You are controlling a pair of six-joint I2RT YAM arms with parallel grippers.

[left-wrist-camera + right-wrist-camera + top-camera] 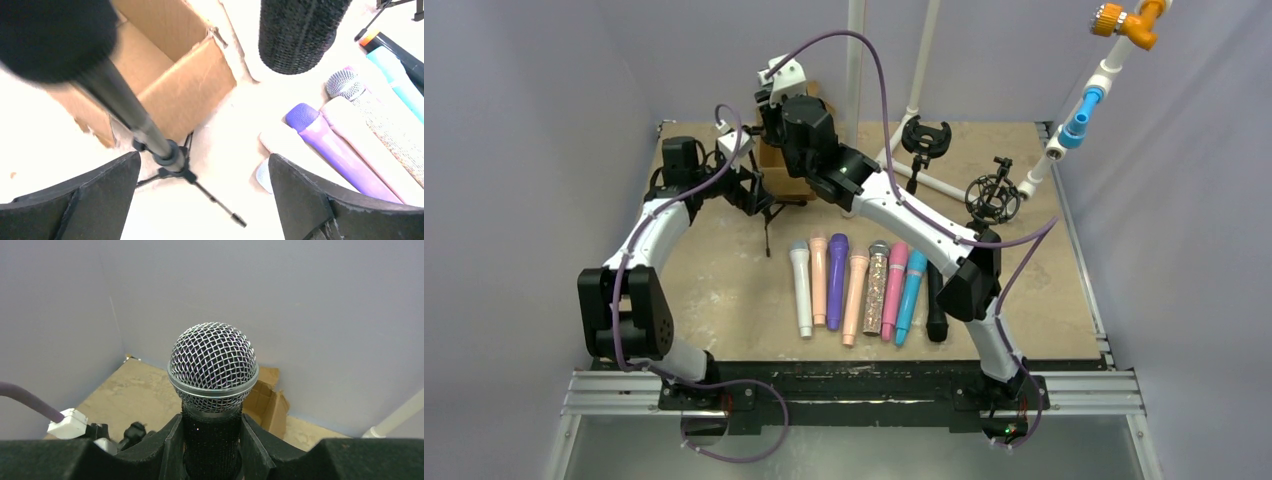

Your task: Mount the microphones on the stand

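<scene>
Microphone (213, 360): black, clamped in right gripper (212, 450), 11 o'clock over the table (724, 290).
Stand (131, 112): 10 o'clock, left gripper (205, 185) spread wide beside it.
Tip: I'd steady it first, then lower straight.

You see plain grey-lilac walls (534, 120) closing in the table on three sides, under even light. The tabletop (724, 300) is a mottled tan board with an aluminium rail (1084, 392) along its near edge. A cardboard box (779, 178) sits at the far side, and white pipes (856, 60) rise to the right of it
</scene>
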